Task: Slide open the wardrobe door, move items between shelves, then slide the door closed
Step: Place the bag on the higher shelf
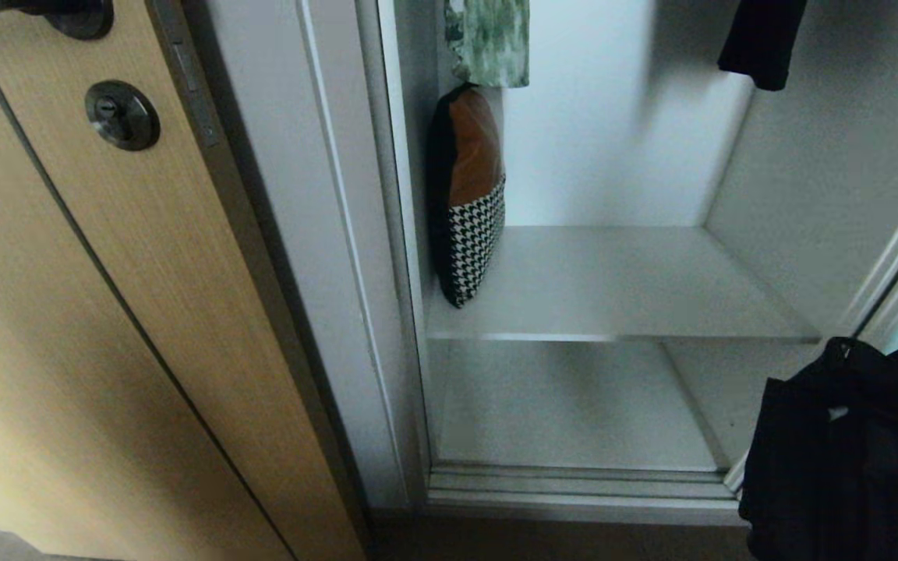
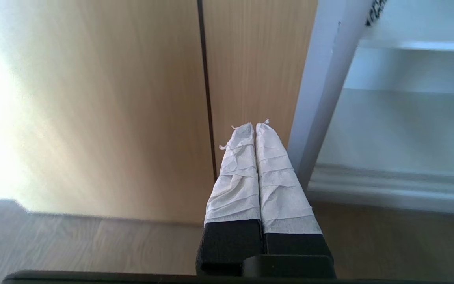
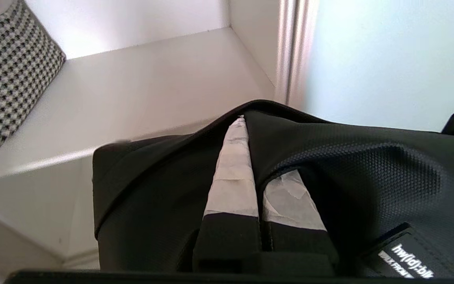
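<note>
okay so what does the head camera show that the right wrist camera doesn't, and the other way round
Only the head view: the tan wood-grain door with its round lock, a green patterned cloth and a black garment hanging above, and the lower shelf.
Only the right wrist view: the right gripper shut on a fold of the black bag, and the bag's white lettering.
Both: the black bag, the houndstooth cushion, the upper shelf and the sliding wardrobe door.

A tan wood-grain door (image 1: 129, 312) with a round dark lock (image 1: 121, 114) and a thin vertical groove stands left of a white frame post (image 1: 324, 257). Brown wood-look floor (image 2: 93, 244) runs along its foot. Bright light washes the door's far left side. White wardrobe walls (image 1: 613, 140) rise behind.
</note>
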